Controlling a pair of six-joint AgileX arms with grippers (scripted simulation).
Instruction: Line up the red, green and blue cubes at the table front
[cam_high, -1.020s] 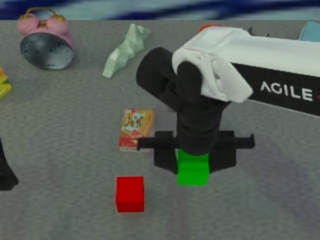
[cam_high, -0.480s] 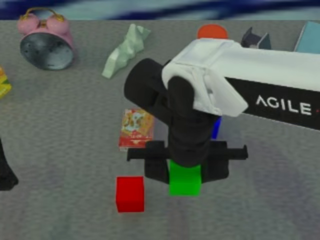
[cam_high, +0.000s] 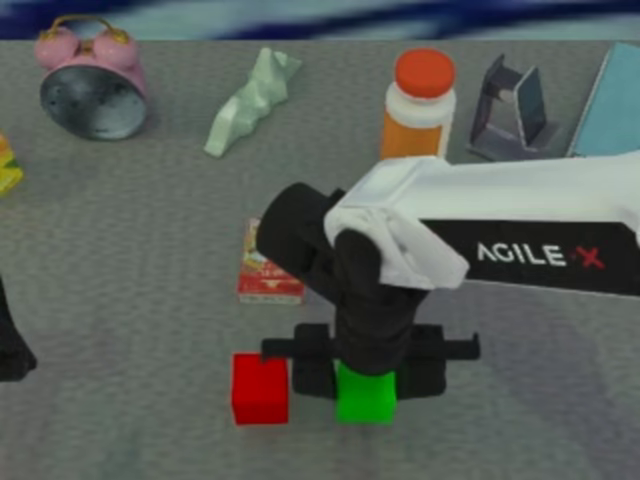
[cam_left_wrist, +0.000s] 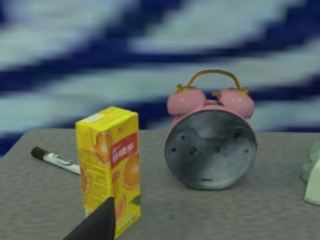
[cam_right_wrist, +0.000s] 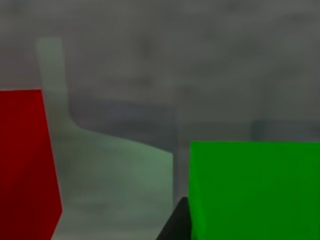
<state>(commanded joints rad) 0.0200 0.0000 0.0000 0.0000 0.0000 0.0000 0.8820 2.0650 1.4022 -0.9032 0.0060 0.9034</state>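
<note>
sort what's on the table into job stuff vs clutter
Job: red cube; green cube, under the right gripper. Blue cube not in view.

Clutter: alarm clock, juice carton, marker, card box, orange-capped bottle, phone stand, pale green lump.

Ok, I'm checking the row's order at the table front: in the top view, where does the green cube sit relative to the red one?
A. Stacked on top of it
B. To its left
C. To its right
C: the green cube under the right gripper sits right of the red cube, a small gap between them.
</note>
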